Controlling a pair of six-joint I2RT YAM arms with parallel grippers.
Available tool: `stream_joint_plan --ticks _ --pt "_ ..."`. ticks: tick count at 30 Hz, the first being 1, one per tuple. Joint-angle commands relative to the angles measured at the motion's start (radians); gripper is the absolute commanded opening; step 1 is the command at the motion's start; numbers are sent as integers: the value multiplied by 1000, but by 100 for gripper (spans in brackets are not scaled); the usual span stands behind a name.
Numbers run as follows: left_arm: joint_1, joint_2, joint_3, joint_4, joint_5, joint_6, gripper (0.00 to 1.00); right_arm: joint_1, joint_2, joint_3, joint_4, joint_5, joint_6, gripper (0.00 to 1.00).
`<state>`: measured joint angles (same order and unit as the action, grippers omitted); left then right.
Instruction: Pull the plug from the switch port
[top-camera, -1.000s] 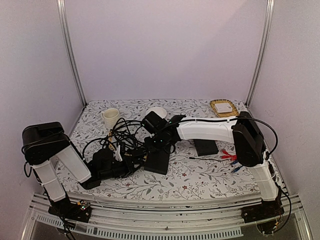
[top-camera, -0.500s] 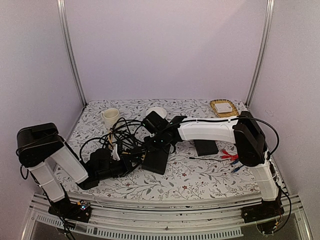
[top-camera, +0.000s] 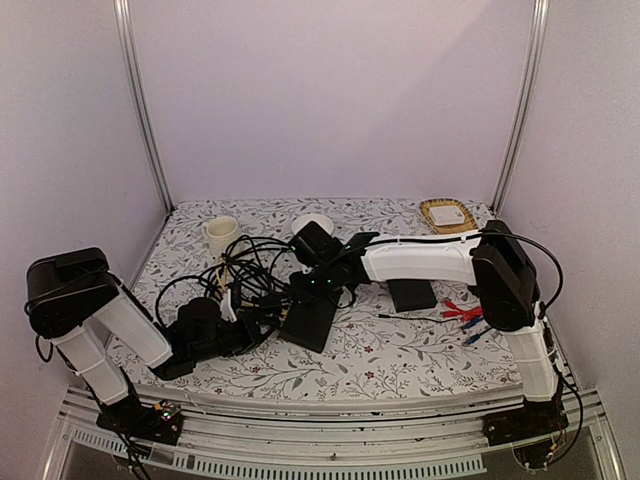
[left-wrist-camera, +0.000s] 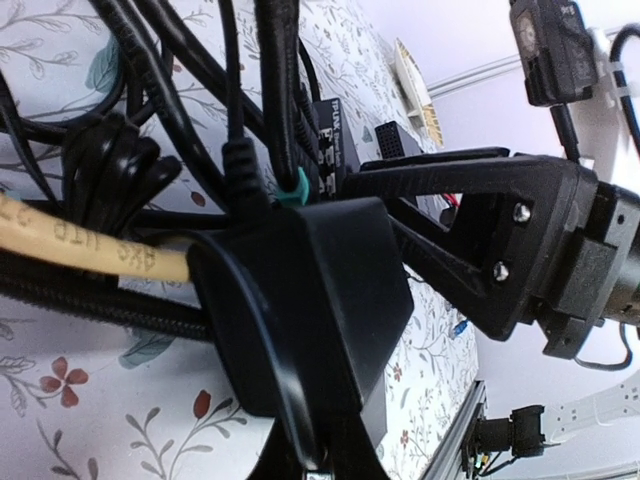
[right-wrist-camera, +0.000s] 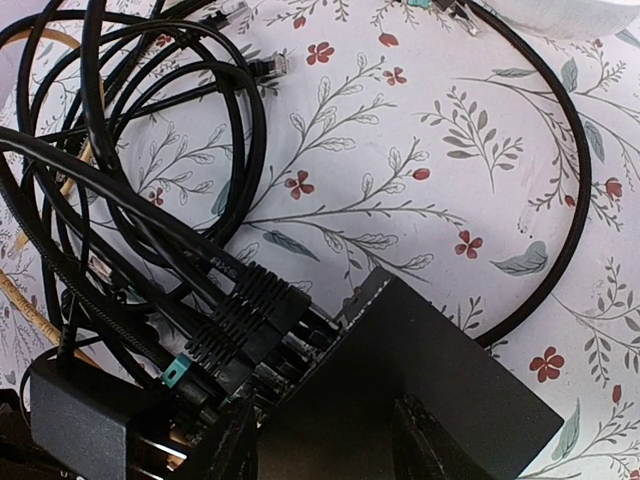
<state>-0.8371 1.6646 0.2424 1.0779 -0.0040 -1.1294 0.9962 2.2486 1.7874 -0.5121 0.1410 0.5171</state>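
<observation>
The switch (top-camera: 312, 322) (right-wrist-camera: 430, 370) is a flat black box in the middle of the table, its port edge (left-wrist-camera: 325, 150) facing left. Ribbed black plugs (right-wrist-camera: 250, 310) and one teal-tabbed plug (right-wrist-camera: 175, 378) sit in the ports. My left gripper (top-camera: 262, 320) (left-wrist-camera: 290, 265) is shut right at that edge. A yellow cable (left-wrist-camera: 90, 245) runs in under its fingers, which cover the plug they pinch. My right gripper (top-camera: 316, 287) (right-wrist-camera: 325, 445) is half open at the switch's far end, fingers (right-wrist-camera: 430, 445) apart on the black body.
A tangle of black cables (top-camera: 245, 265) lies left of the switch. A cream cup (top-camera: 220, 235), a white bowl (top-camera: 313, 222) and a wicker tray (top-camera: 447, 214) stand at the back. A second black box (top-camera: 412, 294) and red and blue clips (top-camera: 460, 315) lie to the right.
My left arm has drawn back to the left with its gripper still shut. The switch's near end has swung slightly and the right arm has shifted a little to the right.
</observation>
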Motion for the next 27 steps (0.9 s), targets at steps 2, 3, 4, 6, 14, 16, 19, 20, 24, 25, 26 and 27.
stream_joint_plan --ticks 2,3,4,6,14,16,19,20,24,25,26,27 --pt "15 -37 -15 95 -90 33 0 -30 59 -87 -242 -14 -2 47" --pt "16 -38 -15 93 -90 35 0 -30 58 -90 -241 -14 -2 47" --pt "16 -39 -14 91 -89 36 0 -30 58 -92 -240 -14 -3 47" --pt "15 -39 -15 88 -89 37 0 -32 56 -95 -240 -14 -5 47" --pt "16 -48 -15 76 -95 41 0 -33 44 -112 -229 -15 -6 47" --pt "15 -45 -9 73 -91 42 0 -33 29 -112 -220 -11 -8 47" --pt "15 -33 4 77 -75 45 0 -34 -5 -109 -209 -10 -11 48" --pt "15 -27 10 82 -66 48 0 -32 -16 -107 -208 -11 -10 49" --pt "15 2 28 109 -33 53 0 -22 -42 -104 -206 -16 -11 53" --pt "16 10 29 122 -29 52 0 -15 -45 -102 -205 -19 -11 54" --pt "16 18 32 129 -23 50 0 -9 -46 -98 -204 -21 -11 55" --pt "15 24 36 133 -16 50 0 -1 -46 -92 -206 -22 -10 56"
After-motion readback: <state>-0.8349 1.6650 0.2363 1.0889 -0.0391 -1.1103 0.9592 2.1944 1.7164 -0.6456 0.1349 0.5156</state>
